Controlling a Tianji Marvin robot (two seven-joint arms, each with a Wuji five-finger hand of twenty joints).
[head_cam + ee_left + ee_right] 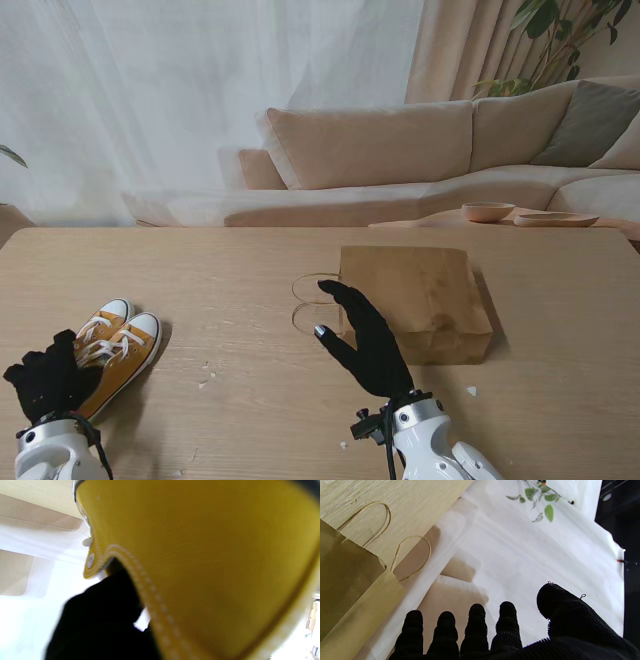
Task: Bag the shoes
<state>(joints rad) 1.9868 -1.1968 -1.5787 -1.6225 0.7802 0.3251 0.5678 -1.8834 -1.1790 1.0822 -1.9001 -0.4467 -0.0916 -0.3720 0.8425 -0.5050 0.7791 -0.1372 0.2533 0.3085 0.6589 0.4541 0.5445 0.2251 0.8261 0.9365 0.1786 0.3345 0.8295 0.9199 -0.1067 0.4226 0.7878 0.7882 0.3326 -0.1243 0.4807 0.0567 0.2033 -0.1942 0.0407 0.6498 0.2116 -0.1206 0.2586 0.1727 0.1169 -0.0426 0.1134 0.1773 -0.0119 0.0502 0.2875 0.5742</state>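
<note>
Nearest item: left hand (pixel 48 380), black-gloved, sitting at the heel end of the shoes (pixel 118 345), near my left edge of the table (pixel 250 400). Its wrist view is showing mustard canvas filling the frame and a dark finger (pixel 110 610) tucking behind the collar stitching; it is opening at the heel of the nearer shoe, so it is not pinching.

Shoes: mustard-yellow pair with white laces and toe caps, lying side by side, touching, toes pointing away from me. Both are resting on the table, well apart from the bag.

Right hand (pixel 365 340): holding nothing, fingers (pixel 476 627) straight and close together, thumb standing apart, hovering beside the bag's mouth, seemingly waiting to open it.

Paper bag (pixel 420 300): brown, lying flat at table centre, mouth and twine handles (pixel 315 305) facing left toward the shoes, so it is ready for loading.

Task status: judged early; nothing bagged yet.
</note>
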